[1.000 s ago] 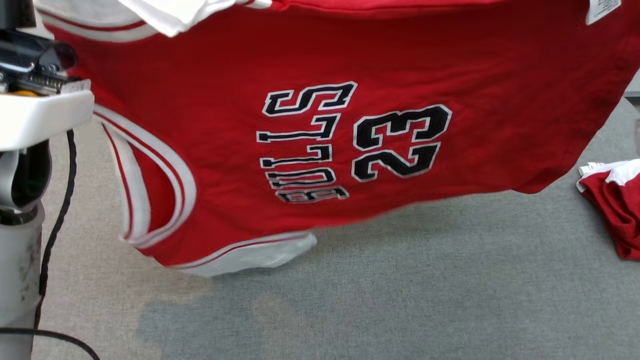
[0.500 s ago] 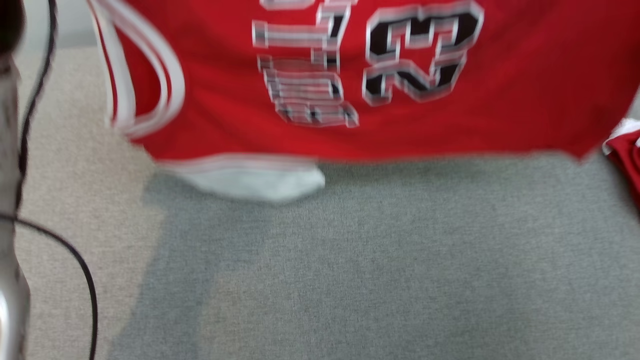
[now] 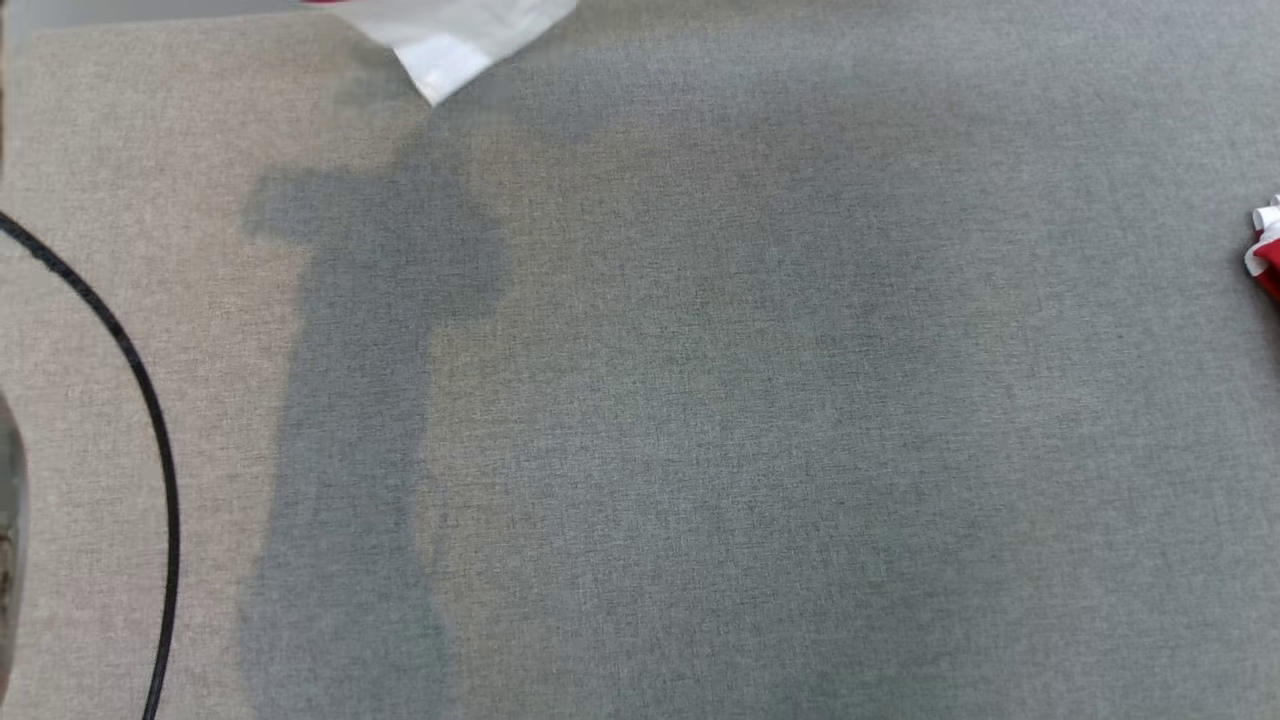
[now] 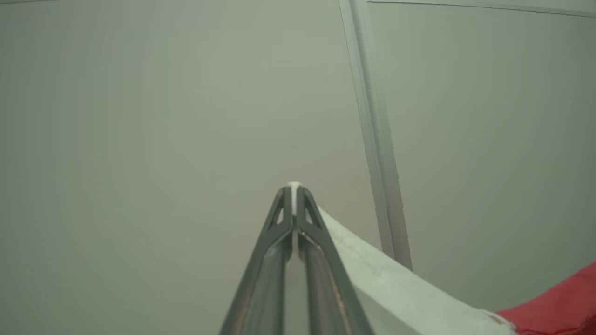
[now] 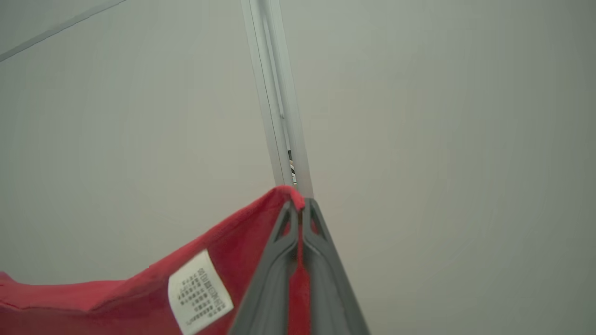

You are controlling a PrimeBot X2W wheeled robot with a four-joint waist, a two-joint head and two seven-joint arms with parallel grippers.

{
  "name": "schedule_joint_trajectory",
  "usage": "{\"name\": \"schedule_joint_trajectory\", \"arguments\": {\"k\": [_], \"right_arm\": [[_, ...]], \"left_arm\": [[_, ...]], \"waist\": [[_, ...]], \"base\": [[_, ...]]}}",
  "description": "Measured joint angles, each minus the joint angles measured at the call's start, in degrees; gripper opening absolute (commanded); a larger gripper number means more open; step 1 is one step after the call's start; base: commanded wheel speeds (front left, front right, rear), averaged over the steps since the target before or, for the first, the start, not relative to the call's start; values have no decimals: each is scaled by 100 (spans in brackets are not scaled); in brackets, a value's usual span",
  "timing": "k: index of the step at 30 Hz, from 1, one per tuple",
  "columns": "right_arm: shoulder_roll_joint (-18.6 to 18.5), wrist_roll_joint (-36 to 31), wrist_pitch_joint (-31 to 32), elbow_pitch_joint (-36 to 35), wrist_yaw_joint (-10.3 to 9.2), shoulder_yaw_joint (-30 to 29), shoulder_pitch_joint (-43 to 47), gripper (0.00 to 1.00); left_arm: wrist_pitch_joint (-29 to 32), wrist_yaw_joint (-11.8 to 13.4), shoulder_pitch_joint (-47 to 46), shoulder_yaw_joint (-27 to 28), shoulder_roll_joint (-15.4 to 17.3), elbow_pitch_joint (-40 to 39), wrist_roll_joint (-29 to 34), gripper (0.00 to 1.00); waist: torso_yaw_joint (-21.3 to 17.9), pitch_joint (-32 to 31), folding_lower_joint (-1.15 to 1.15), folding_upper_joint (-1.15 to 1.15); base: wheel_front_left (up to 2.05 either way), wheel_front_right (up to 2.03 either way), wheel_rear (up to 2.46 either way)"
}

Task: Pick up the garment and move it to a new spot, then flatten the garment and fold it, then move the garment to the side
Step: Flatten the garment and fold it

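The garment is a red jersey with white trim, held up in the air by both grippers. My left gripper is shut on its white trimmed edge, with red cloth trailing at the lower right. My right gripper is shut on a red corner of the garment, which carries a white care label. In the head view just a white corner of the garment hangs in at the top edge, above the grey cloth table.
A second red and white cloth lies at the table's right edge. A black cable curves down the left side. Both wrist views look at pale wall panels with a vertical seam.
The head view has tilted down, so the jersey has slid up out of the picture until only its white corner shows. The arm at the left has mostly left the picture.
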Motion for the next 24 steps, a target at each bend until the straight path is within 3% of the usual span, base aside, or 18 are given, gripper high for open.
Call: {"name": "schedule_joint_trajectory", "arguments": {"k": [7, 13, 19, 24], "right_arm": [[331, 452, -37, 1157, 0, 497, -144, 0], [371, 808, -34, 1517, 0, 1135, 87, 0], [298, 1250, -26, 1492, 0, 1859, 903, 0], [96, 1801, -45, 987, 0, 2380, 2063, 0]], "left_arm": [[349, -53, -37, -23, -305, 1534, -491, 0], [476, -64, 493, -45, -432, 2145, -1018, 0], [253, -71, 1652, 29, -619, 2272, -1818, 0], [52, -71, 2842, 11, -667, 2106, -2276, 0]], "waist": [[8, 87, 0, 0], [18, 341, 0, 0], [68, 505, 0, 0], [100, 382, 0, 0]], "base": [[0, 0, 0], [0, 0, 0], [0, 0, 0], [0, 0, 0]]}}
